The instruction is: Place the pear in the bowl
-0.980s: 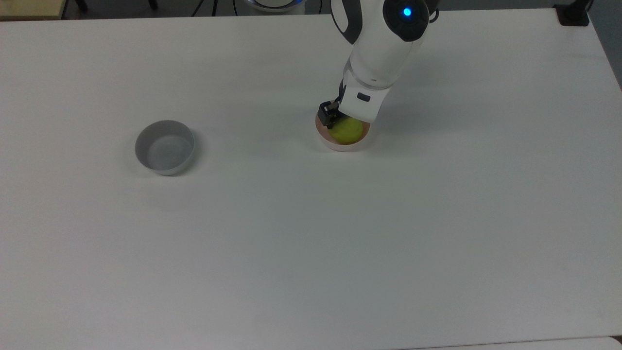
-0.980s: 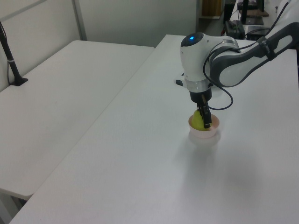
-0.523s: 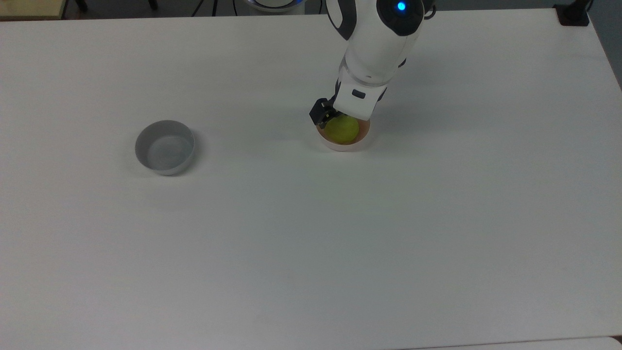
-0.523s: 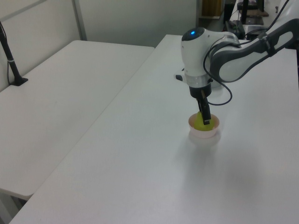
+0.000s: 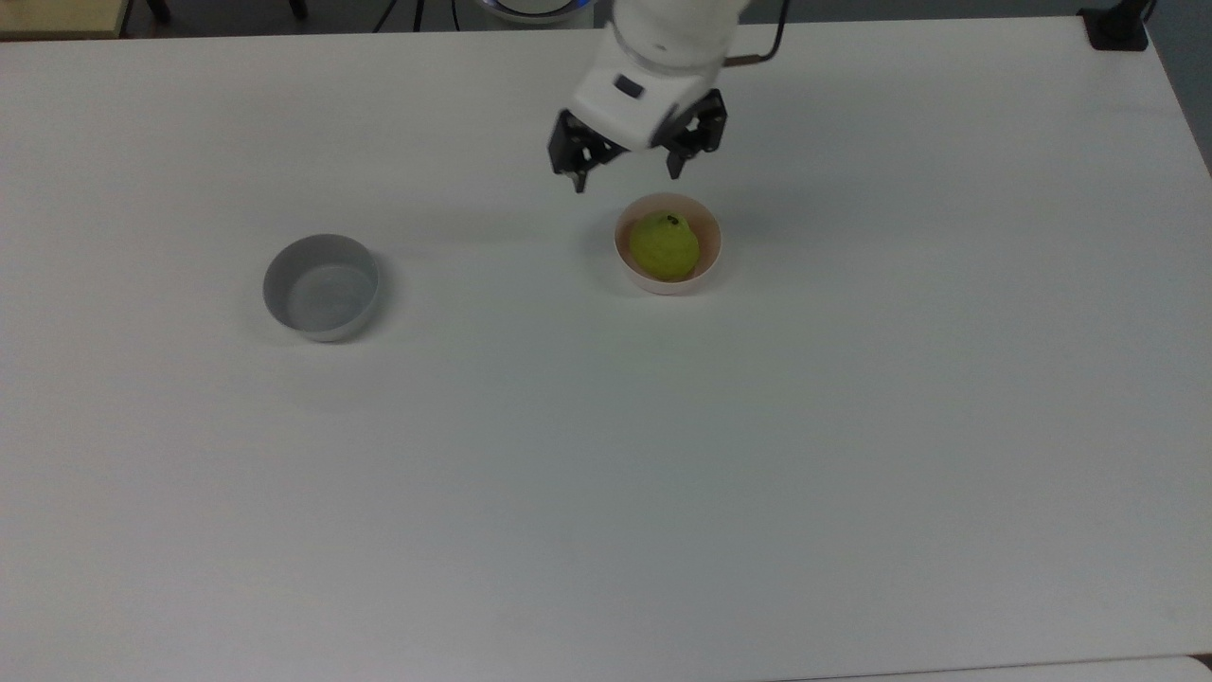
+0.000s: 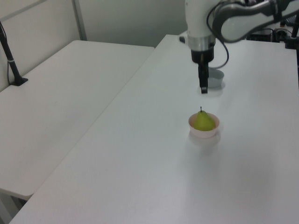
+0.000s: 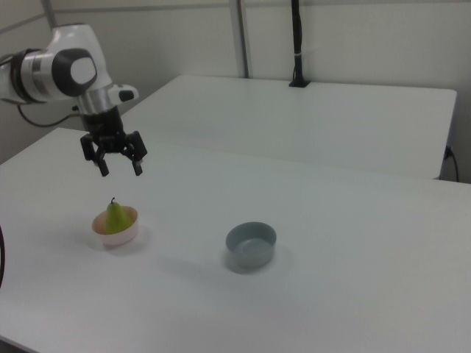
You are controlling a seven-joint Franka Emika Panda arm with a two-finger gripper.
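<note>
A wide white table (image 5: 606, 474) carries two small bowls, well apart. A pale pink bowl (image 5: 710, 260) sits toward the top view's middle. A grey straight-sided bowl (image 5: 322, 287) stands to the top view's left of it.

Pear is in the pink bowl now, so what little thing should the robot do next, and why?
Probably just lift away a bit more. The pear sits upright in the bowl, and the gripper hangs open above, holding nothing.
</note>
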